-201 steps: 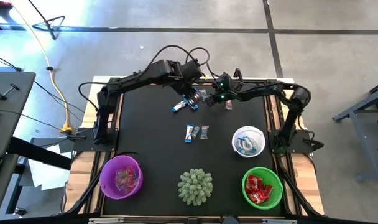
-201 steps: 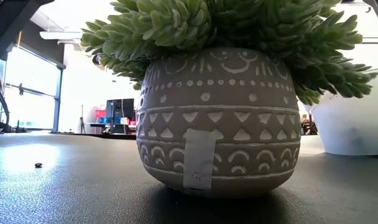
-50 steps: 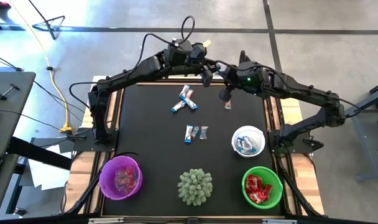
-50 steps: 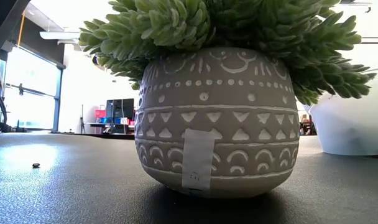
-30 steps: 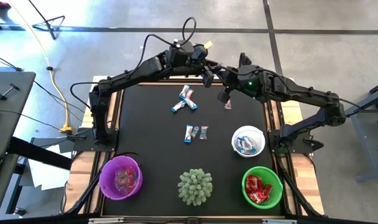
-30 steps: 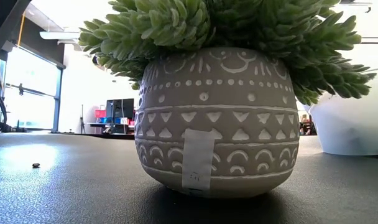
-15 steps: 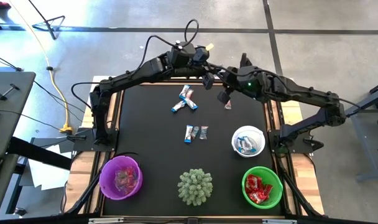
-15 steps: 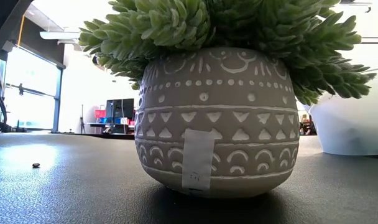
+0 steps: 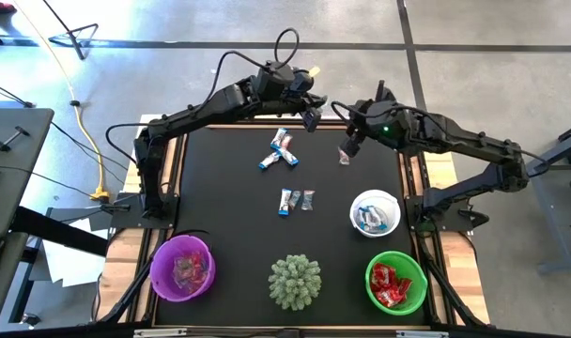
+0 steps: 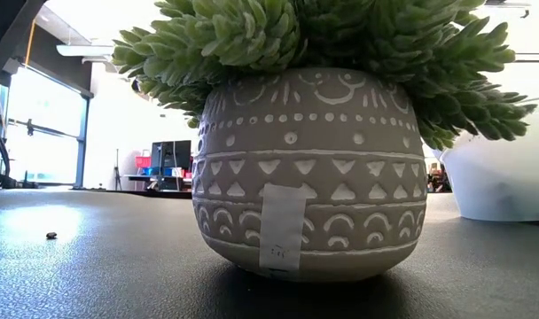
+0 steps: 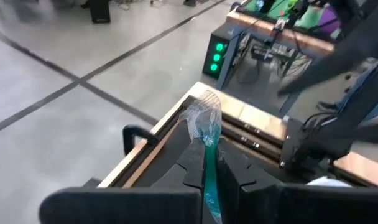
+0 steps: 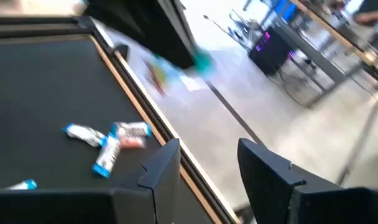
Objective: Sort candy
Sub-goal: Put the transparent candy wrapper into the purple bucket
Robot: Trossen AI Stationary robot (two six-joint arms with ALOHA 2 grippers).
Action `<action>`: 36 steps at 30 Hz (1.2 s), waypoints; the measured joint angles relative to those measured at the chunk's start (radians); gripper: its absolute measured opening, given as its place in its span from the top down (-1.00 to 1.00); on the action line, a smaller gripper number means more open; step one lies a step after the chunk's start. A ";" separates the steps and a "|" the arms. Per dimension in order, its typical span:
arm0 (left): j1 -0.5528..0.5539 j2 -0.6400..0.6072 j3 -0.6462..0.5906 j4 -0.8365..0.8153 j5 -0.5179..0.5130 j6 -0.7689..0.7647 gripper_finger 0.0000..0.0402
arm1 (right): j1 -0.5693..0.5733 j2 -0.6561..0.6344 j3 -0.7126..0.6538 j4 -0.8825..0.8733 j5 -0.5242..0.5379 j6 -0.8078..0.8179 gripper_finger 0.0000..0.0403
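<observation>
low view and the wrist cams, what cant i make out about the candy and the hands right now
- Low view: the plant pot fills the frame and hides every candy and both hands.
- Left wrist view: the left hand is shut on a clear, teal-tinted candy wrapper; its lower end is hidden between the fingers, and no print is readable.
- Right wrist view: motion blur smears the candies on the mat; the open right hand holds nothing.
- High view: candies in the purple bowl are too small to count.

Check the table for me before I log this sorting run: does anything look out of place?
Mostly tidy. Loose candies lie unsorted on the black mat. Oddest: the left gripper holds a clear-and-teal wrapped candy over the table's far edge, away from every bowl.
</observation>
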 joint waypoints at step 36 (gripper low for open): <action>-1.039 -0.350 -0.196 -1.031 0.164 -1.489 0.95 | 0.000 -0.055 0.000 -0.374 -0.083 0.487 0.22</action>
